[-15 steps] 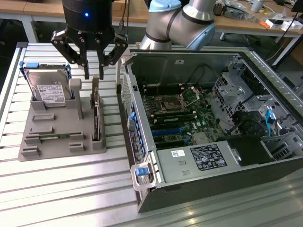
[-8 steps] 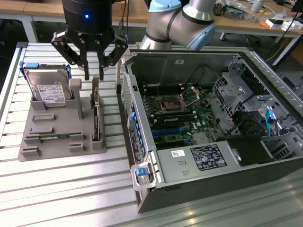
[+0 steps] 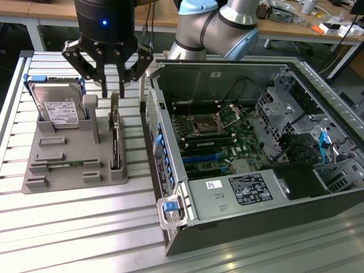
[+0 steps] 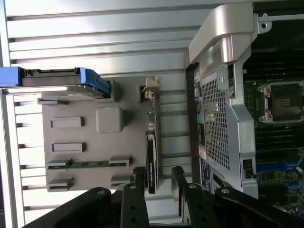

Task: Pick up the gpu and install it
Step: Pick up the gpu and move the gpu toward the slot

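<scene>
Grey moulded tray (image 3: 62,170) on slatted worktop (image 3: 85,227) | tray slots: gpu (image 3: 116,142) standing on edge, hard drive (image 3: 57,108) leaning in a blue frame, memory stick (image 3: 65,165) standing on edge | hand (image 3: 114,91) released, fingers spread just over the gpu's bracket end, grasping nothing | computer case (image 3: 165,142) open beside the tray, motherboard (image 3: 222,136) inside

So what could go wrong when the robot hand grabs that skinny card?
The gpu stands on its thin edge in the gray holder, so the open gripper might land a finger on it instead of around it. The holder's post sits close beside the card and could get bumped.
</scene>
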{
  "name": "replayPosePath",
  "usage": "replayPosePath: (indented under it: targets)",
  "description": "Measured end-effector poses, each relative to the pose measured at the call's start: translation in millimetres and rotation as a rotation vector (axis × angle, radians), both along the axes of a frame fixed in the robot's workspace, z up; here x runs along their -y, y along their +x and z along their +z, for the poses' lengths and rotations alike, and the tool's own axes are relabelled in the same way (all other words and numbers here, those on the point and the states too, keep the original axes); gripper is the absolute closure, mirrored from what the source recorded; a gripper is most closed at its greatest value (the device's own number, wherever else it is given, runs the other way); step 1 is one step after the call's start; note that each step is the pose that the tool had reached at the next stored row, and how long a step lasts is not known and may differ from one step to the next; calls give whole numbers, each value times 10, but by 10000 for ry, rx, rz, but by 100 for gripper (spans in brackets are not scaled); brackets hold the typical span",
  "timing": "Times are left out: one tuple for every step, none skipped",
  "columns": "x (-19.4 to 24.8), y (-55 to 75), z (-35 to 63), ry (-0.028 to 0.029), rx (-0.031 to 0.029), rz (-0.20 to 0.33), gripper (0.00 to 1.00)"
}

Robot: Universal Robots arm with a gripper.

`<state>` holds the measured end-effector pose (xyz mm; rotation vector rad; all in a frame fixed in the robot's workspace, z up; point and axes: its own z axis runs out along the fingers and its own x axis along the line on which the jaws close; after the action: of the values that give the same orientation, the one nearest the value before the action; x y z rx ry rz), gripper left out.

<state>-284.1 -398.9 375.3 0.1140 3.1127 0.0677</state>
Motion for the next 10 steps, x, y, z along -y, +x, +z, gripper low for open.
replayPosePath:
  targets:
    - [0, 0, -5, 0, 0, 0, 64]
    - [0, 0, -8, 0, 0, 0, 64]
    - [0, 0, -11, 0, 0, 0, 64]
    - [0, 0, -15, 0, 0, 0, 64]
    - [0, 0, -21, 0, 0, 0, 64]
    - [0, 0, -24, -1, -1, 0, 64]
    - [0, 0, -30, 0, 0, 0, 64]
    - [0, 0, -33, 0, 0, 1, 64]
    - [0, 0, -34, -1, -1, 0, 64]
    - [0, 0, -39, 0, 0, 0, 64]
